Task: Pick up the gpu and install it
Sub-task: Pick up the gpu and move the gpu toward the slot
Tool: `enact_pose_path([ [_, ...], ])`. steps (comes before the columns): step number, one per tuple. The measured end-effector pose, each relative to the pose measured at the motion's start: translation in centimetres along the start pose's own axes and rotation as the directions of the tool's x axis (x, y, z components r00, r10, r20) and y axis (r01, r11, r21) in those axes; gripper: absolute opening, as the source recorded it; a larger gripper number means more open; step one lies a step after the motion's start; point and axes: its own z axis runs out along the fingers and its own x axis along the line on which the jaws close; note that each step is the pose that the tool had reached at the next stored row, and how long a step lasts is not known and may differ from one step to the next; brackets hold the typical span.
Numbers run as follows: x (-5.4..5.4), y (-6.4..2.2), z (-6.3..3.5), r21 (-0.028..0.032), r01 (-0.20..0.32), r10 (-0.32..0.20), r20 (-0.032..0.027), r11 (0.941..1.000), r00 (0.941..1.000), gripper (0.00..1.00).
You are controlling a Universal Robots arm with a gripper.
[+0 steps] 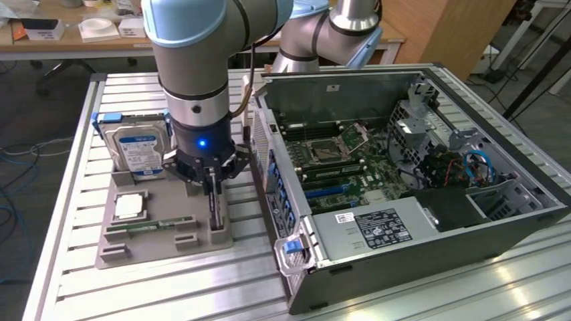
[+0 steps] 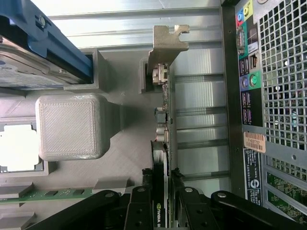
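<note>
At the exterior view's left, a hard drive (image 1: 138, 148) stands in a grey tray (image 1: 160, 249) on the table (image 1: 76, 200). On the tray's right edge the gpu (image 1: 214, 212) (image 2: 163, 112) stands on its long edge, its length parallel to the computer case (image 1: 402, 167). Its metal bracket (image 2: 166, 45) points towards the hard drive's end. The claw (image 1: 211, 179) (image 2: 162, 178) straddles the opposite end, pinching both faces.
</note>
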Motion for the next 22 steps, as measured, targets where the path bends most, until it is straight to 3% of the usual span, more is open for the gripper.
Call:
enact_pose_path([
  [22,0.0,0.0,0.0,0.0,0.0,0.0,0.0,1.0,1.0,0.26],
])
